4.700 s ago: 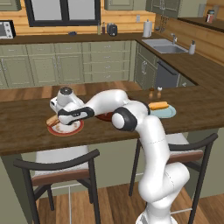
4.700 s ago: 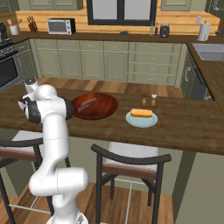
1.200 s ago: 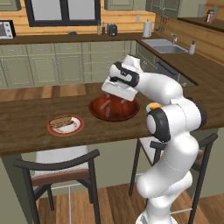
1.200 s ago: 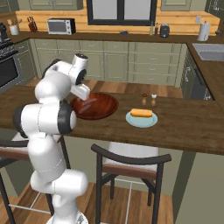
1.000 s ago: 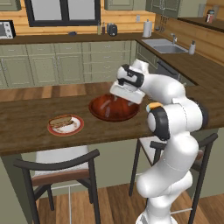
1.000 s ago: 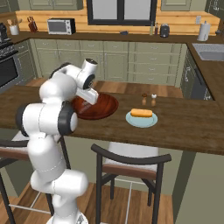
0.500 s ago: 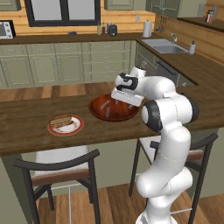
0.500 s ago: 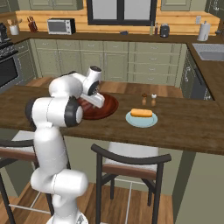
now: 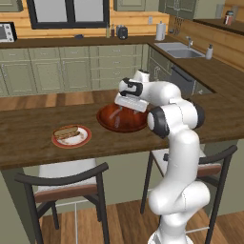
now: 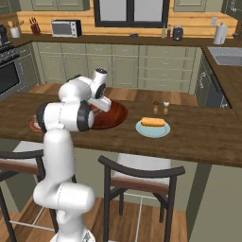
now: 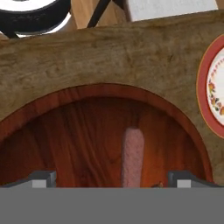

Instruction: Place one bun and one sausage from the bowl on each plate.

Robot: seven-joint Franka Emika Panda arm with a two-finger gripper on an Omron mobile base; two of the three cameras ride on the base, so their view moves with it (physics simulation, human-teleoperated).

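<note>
At the centre of the left base view, your gripper (image 9: 127,106) hangs over the wooden bowl (image 9: 106,119) with its jaws spread wide and nothing between them. Low in the hand view, one sausage (image 11: 132,156) lies on the bowl's floor, between the two fingertips (image 11: 41,178) and apart from both. Left of the bowl in the left base view, the red-rimmed plate (image 9: 83,141) carries a tan bun (image 9: 66,131). Right of centre in the right base view, the teal plate (image 10: 142,129) holds the yellow-orange bun (image 10: 153,122), near two small shakers (image 10: 160,108).
</note>
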